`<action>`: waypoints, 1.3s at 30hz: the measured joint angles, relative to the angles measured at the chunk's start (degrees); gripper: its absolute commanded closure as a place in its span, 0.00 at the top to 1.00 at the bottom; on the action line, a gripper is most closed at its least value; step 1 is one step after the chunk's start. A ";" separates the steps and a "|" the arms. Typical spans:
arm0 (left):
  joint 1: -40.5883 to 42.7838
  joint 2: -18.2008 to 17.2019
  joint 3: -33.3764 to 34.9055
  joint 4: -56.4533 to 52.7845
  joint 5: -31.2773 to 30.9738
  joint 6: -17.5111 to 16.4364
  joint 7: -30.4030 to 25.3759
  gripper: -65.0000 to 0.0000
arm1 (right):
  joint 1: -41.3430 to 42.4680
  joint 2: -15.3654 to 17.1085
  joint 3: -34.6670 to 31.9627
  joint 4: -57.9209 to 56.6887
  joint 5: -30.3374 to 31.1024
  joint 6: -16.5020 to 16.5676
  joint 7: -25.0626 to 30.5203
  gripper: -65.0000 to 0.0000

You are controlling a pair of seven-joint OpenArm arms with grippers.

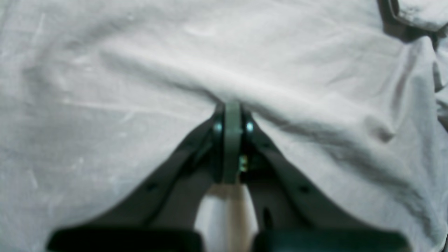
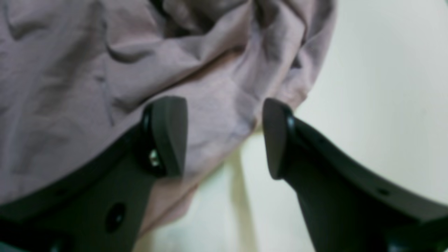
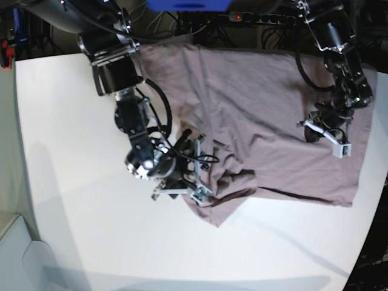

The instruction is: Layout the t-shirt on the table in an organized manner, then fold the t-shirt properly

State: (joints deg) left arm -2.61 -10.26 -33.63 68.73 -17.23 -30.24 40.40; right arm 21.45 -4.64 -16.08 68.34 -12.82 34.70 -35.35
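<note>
T-shirt (image 3: pixel 260 115) lies rumpled on bench (image 3: pixel 73 230), soft, light, drapey. Right hand (image 2: pixel 224 138) part open, empty, bunched sleeve edge between its jaws. Left hand (image 1: pixel 232 115) pinched shut on a fabric ridge. Grip hems or corners.

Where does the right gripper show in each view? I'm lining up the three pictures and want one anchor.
Left wrist: not in it.
Right wrist: the right gripper fills the lower half, jaws open over a bunched corner of the t-shirt.
Base: centre left, at the shirt's crumpled near corner.
Shared landmark: the mauve t-shirt, in all three views.
</note>
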 measured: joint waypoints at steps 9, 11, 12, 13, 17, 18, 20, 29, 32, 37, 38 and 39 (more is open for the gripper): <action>0.00 0.13 -0.02 0.04 0.09 0.02 -0.07 0.00 | 0.26 0.02 2.75 -1.38 -0.20 0.00 0.00 0.53; 0.00 0.15 -0.02 0.04 0.07 0.00 -0.09 0.00 | 0.24 0.04 2.75 -1.38 -0.22 0.00 -0.02 0.53; 0.00 0.15 -0.02 0.04 0.07 0.00 -0.09 0.00 | 0.24 0.04 2.82 -1.38 -0.22 0.00 -0.02 0.53; 0.00 0.15 -0.02 0.04 0.09 0.00 -0.07 0.00 | 0.24 0.07 2.82 -1.38 -0.22 0.00 -0.04 0.53; 0.02 0.35 -0.07 0.26 0.28 0.04 -0.13 0.00 | 0.42 0.02 2.82 -4.02 -0.04 -0.02 0.02 0.52; 0.02 0.33 -0.07 0.28 0.26 0.04 -0.13 0.00 | 0.39 -0.02 2.80 -5.35 0.00 0.00 -0.02 0.50; 0.02 0.33 -0.07 0.31 0.26 0.04 -0.07 0.00 | 0.07 -0.02 2.73 -6.93 0.04 0.00 -0.15 0.43; 0.04 0.39 -0.07 0.37 0.28 0.04 0.02 0.00 | 0.22 -1.90 2.47 -5.73 -0.22 0.00 -0.50 0.00; 0.07 0.42 -0.02 0.37 0.28 0.04 -0.09 0.00 | -0.52 -2.38 1.81 -0.09 -0.55 -0.04 -0.57 0.00; 0.07 0.44 -0.02 0.37 0.44 0.07 -0.02 0.00 | -2.67 -3.30 -6.10 6.62 -0.11 -0.22 -0.42 0.00; 0.07 0.42 -0.02 0.37 0.24 0.04 0.02 0.00 | -3.15 -3.37 -8.35 6.99 -0.28 -0.20 -0.46 0.00; 0.07 0.42 -0.02 0.37 0.24 0.04 0.02 0.00 | -3.45 -3.48 -10.62 6.99 0.02 -0.13 -0.46 0.00</action>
State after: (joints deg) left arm -2.55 -9.85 -33.65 69.10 -16.99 -30.20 40.42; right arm 18.00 -8.12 -26.70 75.33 -12.80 34.57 -35.81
